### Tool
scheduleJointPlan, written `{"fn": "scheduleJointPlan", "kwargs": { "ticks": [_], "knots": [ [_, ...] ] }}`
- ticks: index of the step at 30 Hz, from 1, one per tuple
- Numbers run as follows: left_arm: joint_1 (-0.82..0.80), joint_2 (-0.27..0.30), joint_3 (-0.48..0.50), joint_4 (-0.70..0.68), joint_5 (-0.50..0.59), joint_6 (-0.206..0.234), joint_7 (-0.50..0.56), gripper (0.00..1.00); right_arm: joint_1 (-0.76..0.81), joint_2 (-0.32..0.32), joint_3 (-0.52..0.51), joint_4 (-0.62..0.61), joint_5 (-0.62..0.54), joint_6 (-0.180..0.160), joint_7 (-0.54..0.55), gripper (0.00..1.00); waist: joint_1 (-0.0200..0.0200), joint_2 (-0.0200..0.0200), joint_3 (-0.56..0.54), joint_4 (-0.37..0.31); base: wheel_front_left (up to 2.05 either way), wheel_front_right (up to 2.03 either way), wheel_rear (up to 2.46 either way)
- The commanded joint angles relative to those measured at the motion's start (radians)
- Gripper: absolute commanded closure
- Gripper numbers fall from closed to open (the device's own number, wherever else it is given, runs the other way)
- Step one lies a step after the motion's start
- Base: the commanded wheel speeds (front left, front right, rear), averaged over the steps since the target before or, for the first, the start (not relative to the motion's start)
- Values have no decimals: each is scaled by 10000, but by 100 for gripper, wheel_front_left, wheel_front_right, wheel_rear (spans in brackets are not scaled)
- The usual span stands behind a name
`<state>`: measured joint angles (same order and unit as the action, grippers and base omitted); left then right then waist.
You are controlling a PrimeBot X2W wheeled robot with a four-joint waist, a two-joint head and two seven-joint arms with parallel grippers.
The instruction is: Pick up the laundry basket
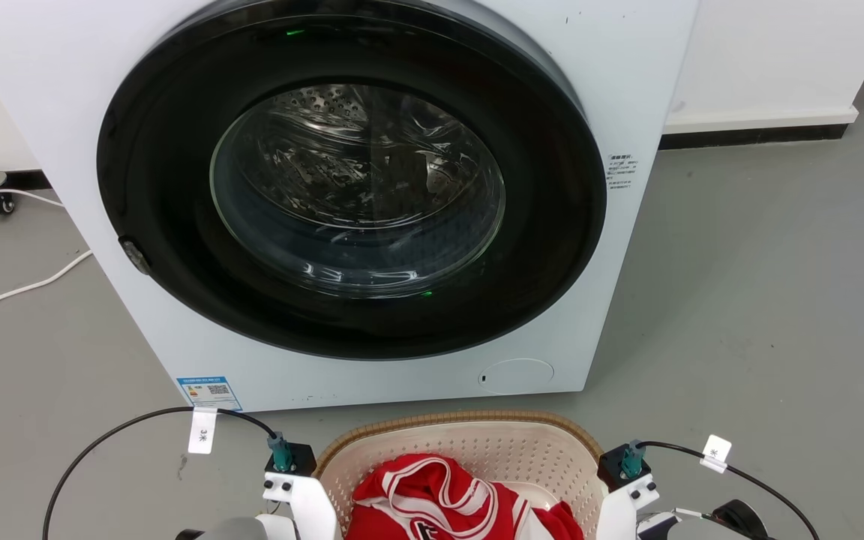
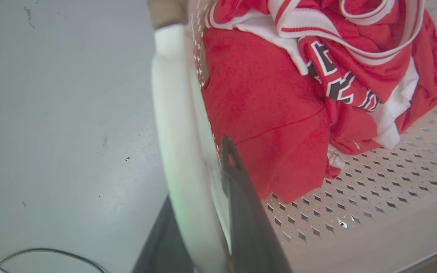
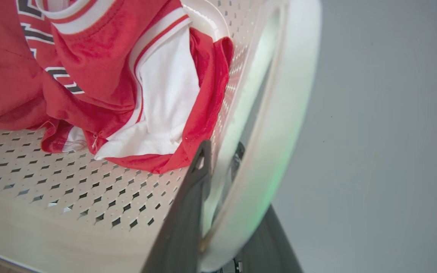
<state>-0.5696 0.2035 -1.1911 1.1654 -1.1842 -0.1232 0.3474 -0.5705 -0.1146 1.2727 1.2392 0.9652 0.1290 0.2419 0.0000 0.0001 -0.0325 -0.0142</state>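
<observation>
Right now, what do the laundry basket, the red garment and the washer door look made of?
The laundry basket: moulded plastic by the look, cream, semi-matte, regular punched holes; its rim is tan and woven-look, plastic or wicker unclear. The red garment: soft knit fabric, matte, creased, ribbed striped trim. The washer door: clear glass or similar, glossy reflections, set in a shiny dark ring, probably plastic.

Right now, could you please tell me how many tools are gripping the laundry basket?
2: the left tool clamps the laundry basket by its left handle, the right tool by its right handle.
</observation>
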Motion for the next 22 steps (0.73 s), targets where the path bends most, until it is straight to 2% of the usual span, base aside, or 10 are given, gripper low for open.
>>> {"fn": "scheduleJointPlan", "kwargs": {
  "ticks": [1, 22],
  "knots": [
    [-190, -53, -62, -61, 8, -127, -48, 100, -69, 46, 109, 12, -162, 34, -47, 100, 0, -1, 3, 2, 0, 0, 0],
    [-204, -25, -407, -35, -308, -128, -177, 100, -70, 65, 126, 31, -183, 34, -92, 100, 0, -1, 47, 9, 0, 0, 0]
  ]
}}
